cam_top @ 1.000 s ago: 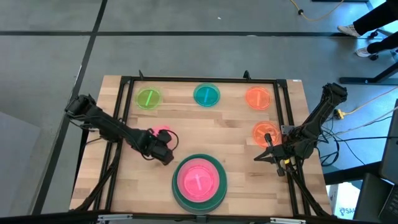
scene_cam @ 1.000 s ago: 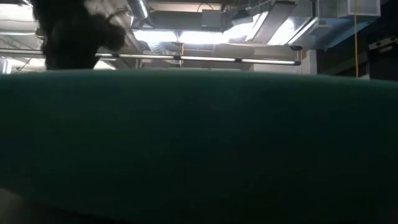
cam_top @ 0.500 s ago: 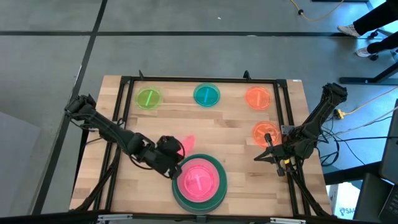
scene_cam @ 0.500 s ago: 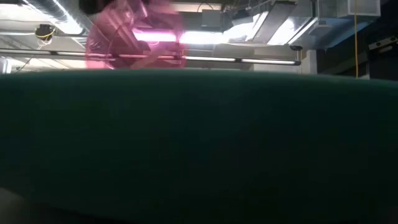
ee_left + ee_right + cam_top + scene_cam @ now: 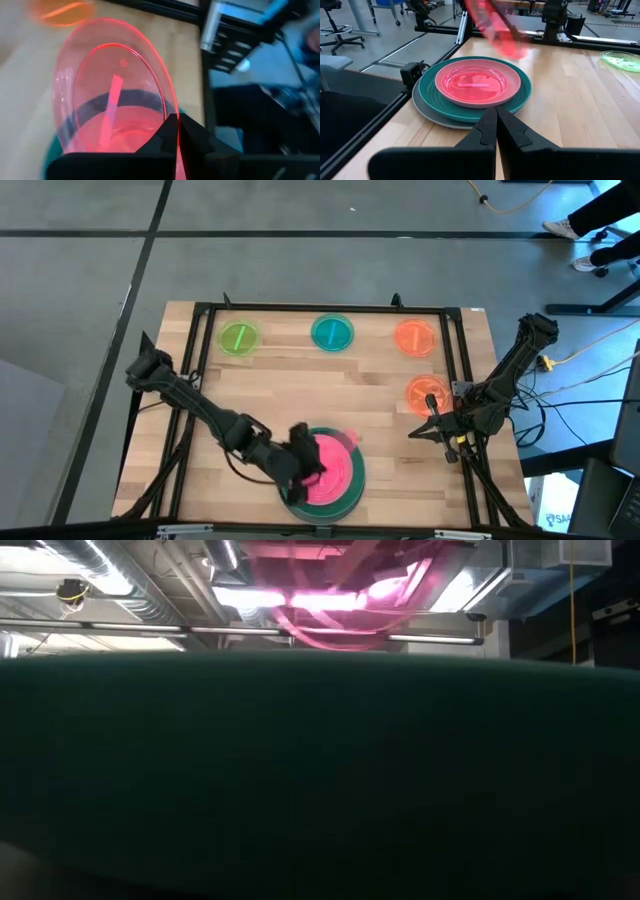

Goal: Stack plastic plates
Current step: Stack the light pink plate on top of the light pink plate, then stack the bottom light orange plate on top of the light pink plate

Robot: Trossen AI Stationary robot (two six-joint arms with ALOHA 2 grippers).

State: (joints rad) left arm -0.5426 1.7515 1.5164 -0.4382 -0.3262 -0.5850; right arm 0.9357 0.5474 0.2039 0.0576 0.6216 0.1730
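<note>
Even overhead light; motion-blurred wrist view

Translucent pink plate (image 5: 112, 90) above stack (image 5: 470, 87)

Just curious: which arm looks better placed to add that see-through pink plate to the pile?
The left. Its gripper holds the small pink plate over the stack; the right gripper waits near the table's right edge.

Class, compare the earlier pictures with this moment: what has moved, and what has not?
The left pincer has carried the small translucent pink plate from mid-table across over the plate stack, still gripping it. The right pincer and the other small plates stayed put.
</note>
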